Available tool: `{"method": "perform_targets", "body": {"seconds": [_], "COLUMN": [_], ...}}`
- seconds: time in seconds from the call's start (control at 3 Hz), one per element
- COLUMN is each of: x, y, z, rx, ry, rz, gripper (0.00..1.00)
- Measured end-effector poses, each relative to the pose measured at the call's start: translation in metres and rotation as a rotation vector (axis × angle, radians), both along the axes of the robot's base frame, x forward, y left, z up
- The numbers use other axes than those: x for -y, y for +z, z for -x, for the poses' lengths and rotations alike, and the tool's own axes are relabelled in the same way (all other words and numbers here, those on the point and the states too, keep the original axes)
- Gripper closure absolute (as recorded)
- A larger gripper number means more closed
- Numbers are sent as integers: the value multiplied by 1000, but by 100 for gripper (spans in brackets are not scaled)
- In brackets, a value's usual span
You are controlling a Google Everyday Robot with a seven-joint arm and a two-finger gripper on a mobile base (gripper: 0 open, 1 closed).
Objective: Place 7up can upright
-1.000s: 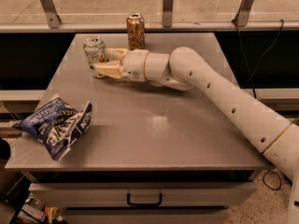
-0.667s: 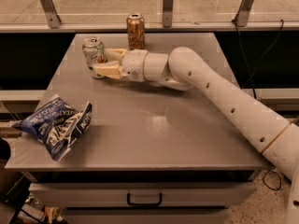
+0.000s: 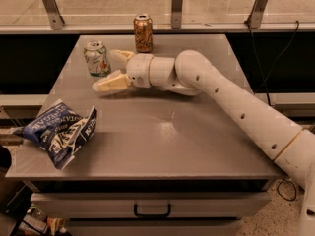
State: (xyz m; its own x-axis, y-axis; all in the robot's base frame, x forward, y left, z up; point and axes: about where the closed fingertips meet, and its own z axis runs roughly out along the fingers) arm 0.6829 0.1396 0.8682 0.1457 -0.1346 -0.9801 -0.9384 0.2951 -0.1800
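Finding the 7up can [image 3: 97, 59] upright at about 10 o'clock on the grey table [image 3: 187, 141], with the gripper [image 3: 107, 72] at its 4 o'clock, spread wide and clasping nothing, near finger [image 3: 110, 82] reaching past the can's base. Cannot tell whether either finger touches it. Could topple the can by swinging sideways on retreat, dragging that near finger across the base. Could also clip the brown-gold can [image 3: 143, 32] at 12 o'clock if lifted toward the rear. Looks safest pulling straight back toward 3 o'clock. Unlikely to trouble the blue chip bag [image 3: 56, 132] at 8 o'clock.
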Motion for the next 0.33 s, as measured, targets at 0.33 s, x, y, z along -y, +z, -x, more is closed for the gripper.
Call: {"method": "perform_targets", "body": {"seconds": [0.33], "x": [0], "y": [0], "z": [0], "rx": [0], "ry": [0], "rz": [0], "gripper": [0]}}
